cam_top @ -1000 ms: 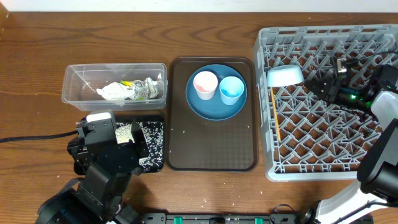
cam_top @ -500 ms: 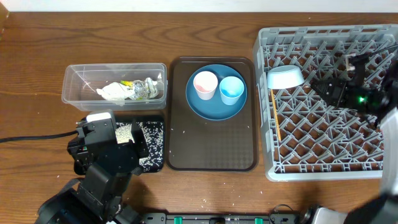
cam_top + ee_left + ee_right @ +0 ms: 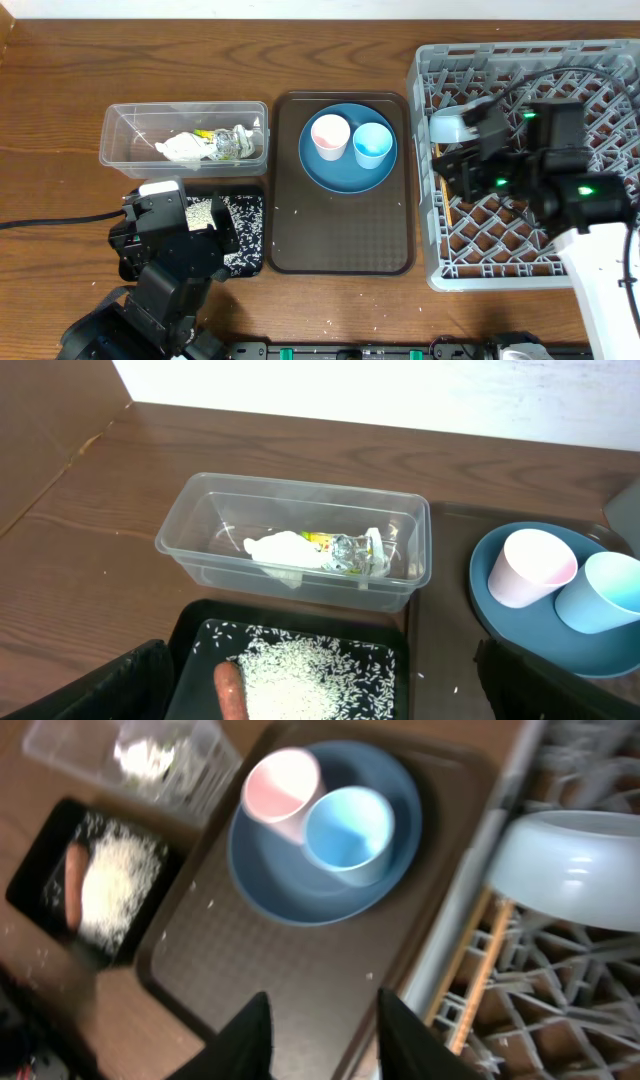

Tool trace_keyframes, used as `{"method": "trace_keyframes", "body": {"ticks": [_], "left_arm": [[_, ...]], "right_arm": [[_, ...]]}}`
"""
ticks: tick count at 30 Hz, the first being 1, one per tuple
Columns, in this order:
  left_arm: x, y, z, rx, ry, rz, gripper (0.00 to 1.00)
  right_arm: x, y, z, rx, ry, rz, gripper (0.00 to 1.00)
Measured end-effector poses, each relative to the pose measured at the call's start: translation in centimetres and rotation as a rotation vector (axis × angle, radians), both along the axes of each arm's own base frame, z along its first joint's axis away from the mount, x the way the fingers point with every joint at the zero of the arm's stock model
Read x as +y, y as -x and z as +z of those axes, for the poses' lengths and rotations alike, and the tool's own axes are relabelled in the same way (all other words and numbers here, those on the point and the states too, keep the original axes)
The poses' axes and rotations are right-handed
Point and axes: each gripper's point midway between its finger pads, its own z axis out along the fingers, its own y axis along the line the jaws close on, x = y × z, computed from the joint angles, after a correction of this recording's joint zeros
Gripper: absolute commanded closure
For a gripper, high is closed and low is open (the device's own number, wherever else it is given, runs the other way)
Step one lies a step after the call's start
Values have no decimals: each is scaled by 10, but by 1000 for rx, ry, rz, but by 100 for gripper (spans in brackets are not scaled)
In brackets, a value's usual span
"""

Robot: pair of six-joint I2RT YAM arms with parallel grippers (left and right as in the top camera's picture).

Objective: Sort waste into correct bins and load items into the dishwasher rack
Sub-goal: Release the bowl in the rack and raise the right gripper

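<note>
Right gripper (image 3: 322, 1008) partly spread, looks empty (blurry view), at dishwasher rack's (image 3: 470, 60) left edge. Pale-blue bowl (image 3: 458, 123) in rack's far-left corner, chopsticks (image 3: 470, 975) along its left edge. Left gripper (image 3: 318, 665) spread wide, empty, over black tray (image 3: 200, 624).

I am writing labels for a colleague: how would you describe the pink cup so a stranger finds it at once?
Find the brown serving tray beside the big grey rack. On its far half lies a dark-blue plate with two upright cups side by side. The pink cup is the one farther from the rack; its neighbour is the light-blue cup.
</note>
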Motion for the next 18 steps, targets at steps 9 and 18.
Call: {"method": "trace_keyframes", "body": {"ticks": [9,18], "left_arm": [[0,0,0,0,0,0,1],[0,0,0,0,0,0,1]], "right_arm": [[13,7,-12,13,93,28,1],[10,7,-14,20,114,16,1]]}}
